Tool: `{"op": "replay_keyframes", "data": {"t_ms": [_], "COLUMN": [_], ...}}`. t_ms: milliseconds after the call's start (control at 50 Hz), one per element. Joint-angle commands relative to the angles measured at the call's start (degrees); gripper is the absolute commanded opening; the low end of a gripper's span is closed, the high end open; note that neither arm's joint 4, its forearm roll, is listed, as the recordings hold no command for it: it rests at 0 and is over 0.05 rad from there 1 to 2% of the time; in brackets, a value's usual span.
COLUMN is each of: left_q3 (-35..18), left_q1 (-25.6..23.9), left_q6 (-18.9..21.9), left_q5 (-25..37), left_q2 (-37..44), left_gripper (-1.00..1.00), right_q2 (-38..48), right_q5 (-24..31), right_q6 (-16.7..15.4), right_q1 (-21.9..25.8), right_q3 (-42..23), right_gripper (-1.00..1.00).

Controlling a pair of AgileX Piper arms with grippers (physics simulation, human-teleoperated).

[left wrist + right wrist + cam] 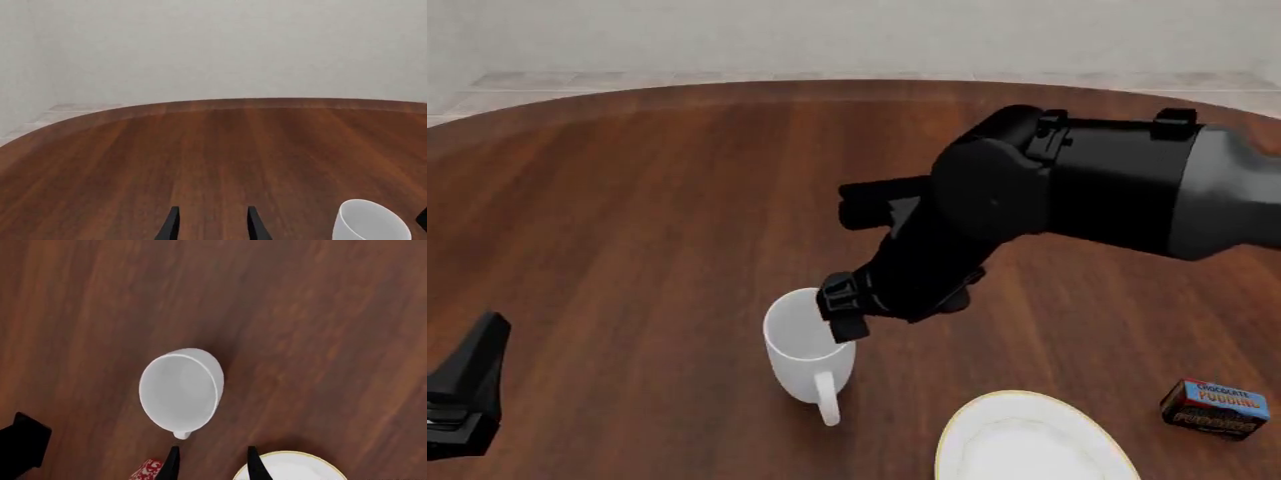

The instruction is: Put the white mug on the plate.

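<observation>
The white mug [805, 345] stands upright on the desk [654, 200] at lower centre, just left of the plate [1030, 442], with the right gripper [838, 310] right over its rim, jaws apart and empty, far closer than the left gripper [211, 225], also open.

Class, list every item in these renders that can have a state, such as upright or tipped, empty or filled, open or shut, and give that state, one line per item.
white mug: upright on the table, empty, handle toward the camera, not on the plate.
plate: flat on the table, nothing on it.
pudding box: closed, lying on the table right of the plate.
right gripper: open, above the mug, holding nothing.
left gripper: open, holding nothing.
</observation>
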Motion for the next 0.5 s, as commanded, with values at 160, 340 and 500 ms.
{"op": "replay_keyframes", "data": {"t_ms": [160,340,500], "left_q3": [0.4,0.4,0.4], "left_q1": [0.0,0.0,0.0], "left_q6": [0.0,0.0,0.0], "left_q5": [-0.3,-0.4,-0.4], "left_q2": [0.0,0.0,0.0], "left_gripper": [1.0,1.0,1.0], "right_q2": [1.5,2.8,4.2], "right_q5": [-1.3,-2.1,-2.7], "right_q6": [2.1,2.0,2.1], "right_q1": [3.5,3.8,4.2], "right_q3": [2.1,1.6,1.2], "right_gripper": [1.0,1.0,1.0]}}
